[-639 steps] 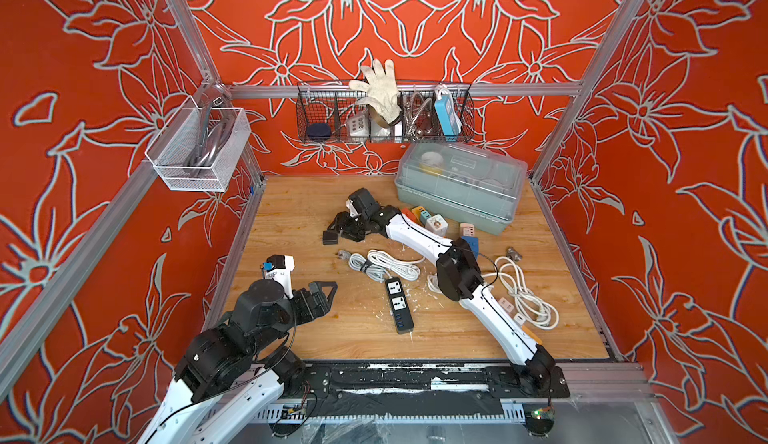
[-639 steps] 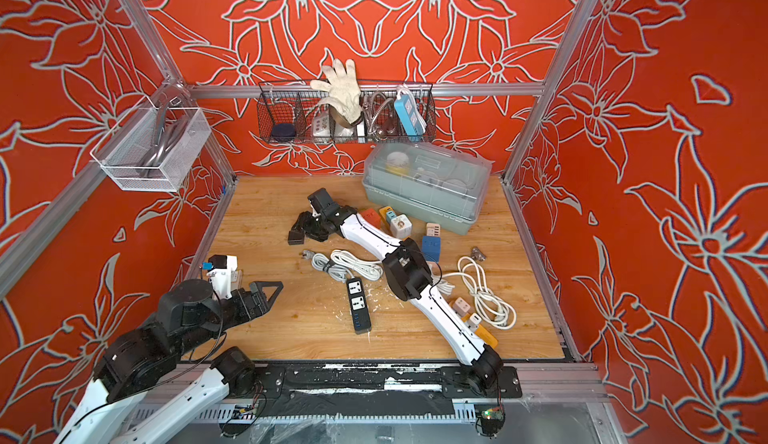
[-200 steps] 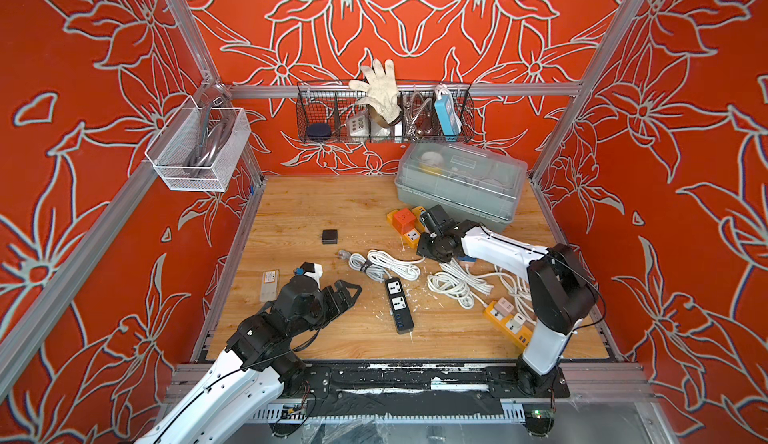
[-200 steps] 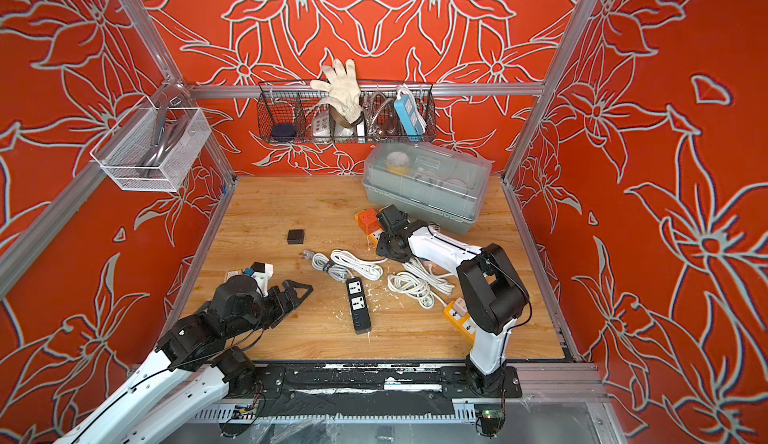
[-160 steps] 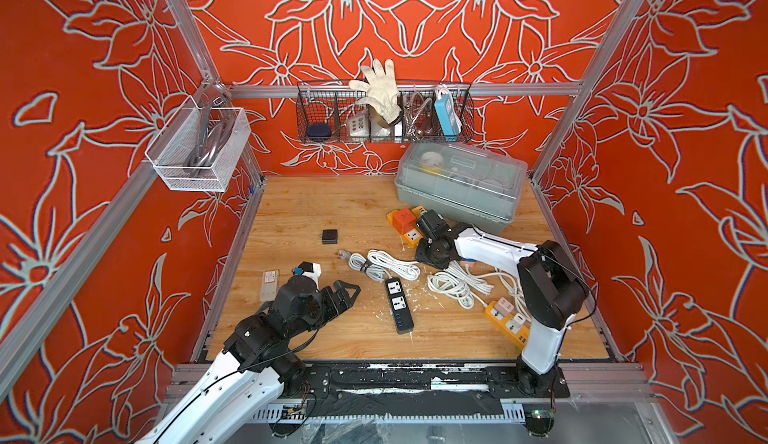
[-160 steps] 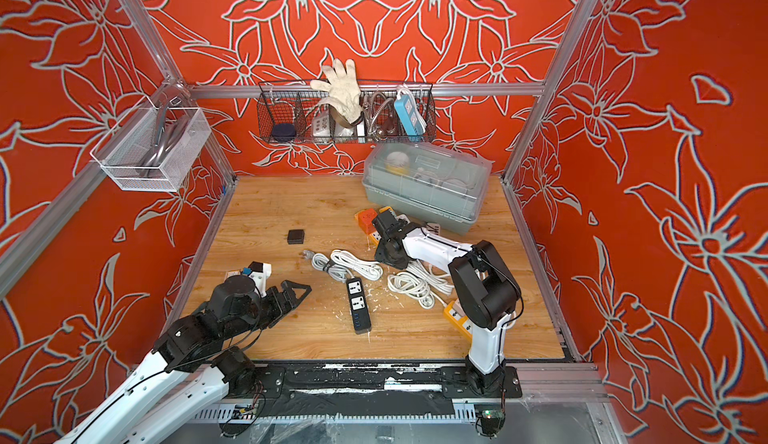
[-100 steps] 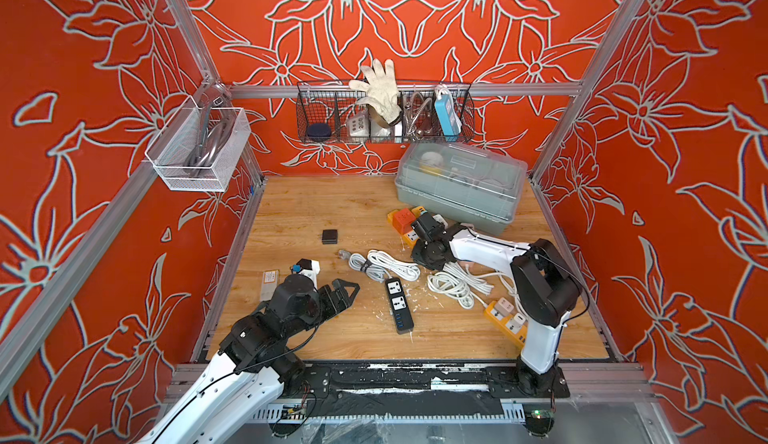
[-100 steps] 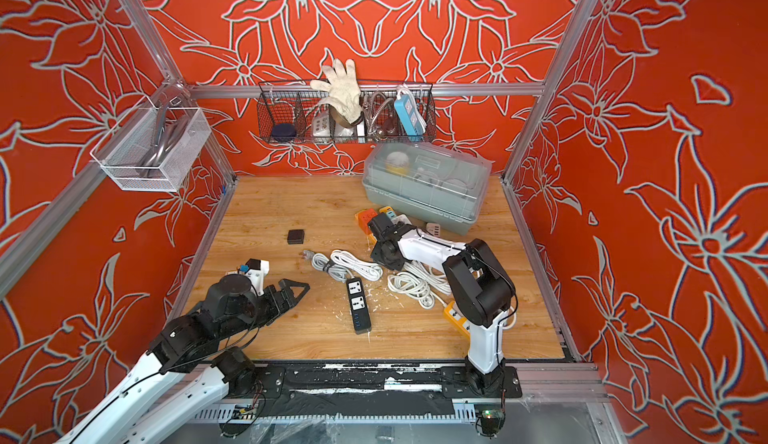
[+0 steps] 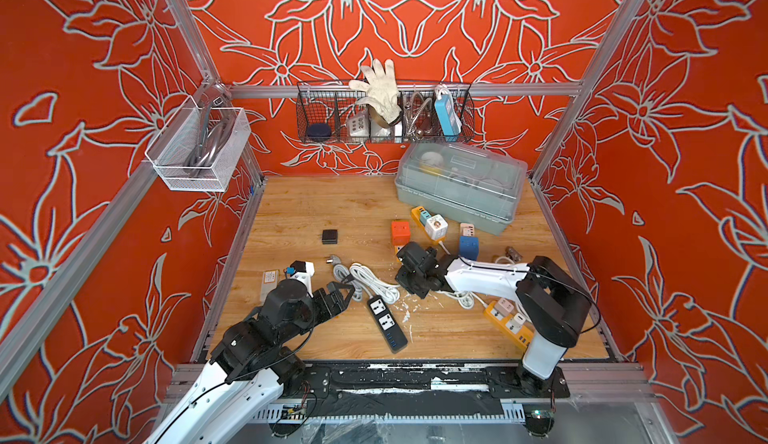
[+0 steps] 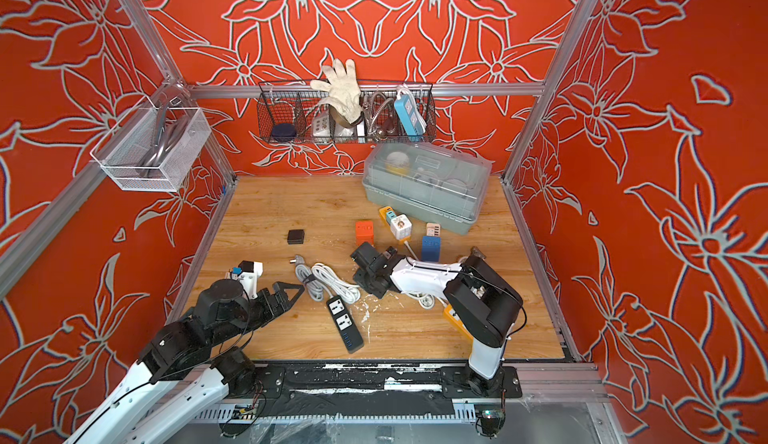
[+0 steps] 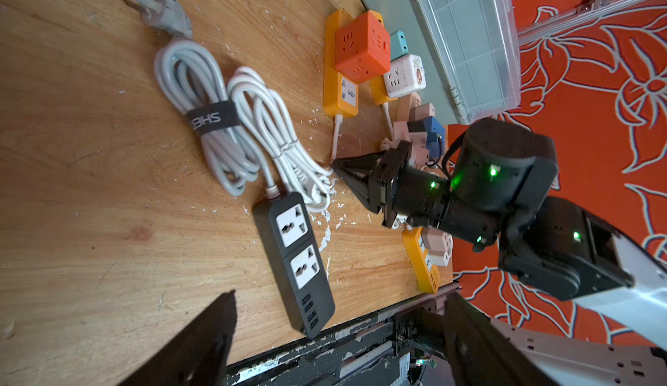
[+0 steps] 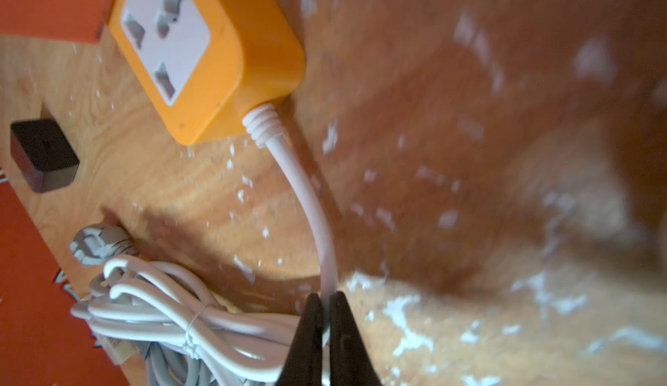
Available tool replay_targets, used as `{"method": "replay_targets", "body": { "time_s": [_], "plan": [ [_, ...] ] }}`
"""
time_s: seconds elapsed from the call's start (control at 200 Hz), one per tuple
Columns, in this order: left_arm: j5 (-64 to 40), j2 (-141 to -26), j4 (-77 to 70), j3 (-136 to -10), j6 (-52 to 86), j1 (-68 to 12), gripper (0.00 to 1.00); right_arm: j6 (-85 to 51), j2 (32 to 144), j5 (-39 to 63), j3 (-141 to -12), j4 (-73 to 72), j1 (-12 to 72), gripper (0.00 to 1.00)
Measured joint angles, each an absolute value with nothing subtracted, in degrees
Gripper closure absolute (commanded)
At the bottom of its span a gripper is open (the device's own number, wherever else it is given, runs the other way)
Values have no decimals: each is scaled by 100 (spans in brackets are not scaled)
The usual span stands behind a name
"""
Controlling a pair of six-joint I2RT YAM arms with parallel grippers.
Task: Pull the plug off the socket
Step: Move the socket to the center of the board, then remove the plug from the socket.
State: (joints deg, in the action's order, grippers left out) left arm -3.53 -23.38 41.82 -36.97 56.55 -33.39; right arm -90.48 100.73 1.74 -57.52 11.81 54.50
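Note:
A yellow socket strip [image 12: 202, 52] lies mid-table with an orange cube plug [image 11: 362, 46] sitting on it, seen in both top views [image 9: 401, 232] [image 10: 363, 230]. A white cord [image 12: 310, 203] runs out of the strip's end. My right gripper [image 12: 326, 304] is shut on that cord, close to a tied white cable bundle [image 12: 173, 315]. It shows as a black wedge in the left wrist view [image 11: 337, 165] and low over the table in a top view [image 9: 400, 273]. My left gripper [image 11: 339, 330] hangs open and empty at the front left [image 9: 343, 292], short of a black power strip [image 11: 294, 258].
A small black adapter [image 9: 329, 236] lies alone on the wood. A second yellow strip [image 9: 509, 323] with pink plugs lies front right. White [image 9: 436, 227] and blue [image 9: 468, 248] cubes sit by a lidded grey box [image 9: 459, 186]. A grey plug [image 11: 162, 8] ends the grey cable.
My right gripper has moved right and toward the front, and has shut on the white cord. The left arm has barely shifted and stays open.

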Motion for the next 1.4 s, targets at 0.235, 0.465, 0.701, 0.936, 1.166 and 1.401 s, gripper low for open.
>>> {"method": "replay_targets", "body": {
  "time_s": [0.235,0.465,0.701,0.936,1.166,1.401],
  "plan": [
    [-198,-1979,4547,-3876,5607,-3339,12,-9874,10291,191,-5760,681,6178,83],
    [38,-1559,4971,-3997,5551,-3339,12,-9172,10444,274,-6348,1096,6187,67],
    [-69,-1691,4825,-4005,5546,-3339,13,-7476,8984,-397,-6357,2025,6051,57],
    [-642,-2783,3938,-3721,5625,-3339,14,-5247,6095,-484,-4991,1702,5253,34],
    [-1103,-4722,3413,-4034,5402,-3339,14,-4392,5583,1627,-3938,1164,3304,33],
    [-1345,-5867,2790,-4261,5328,-3301,14,-3760,6742,2947,-4340,1140,3179,29]
  ]
}}
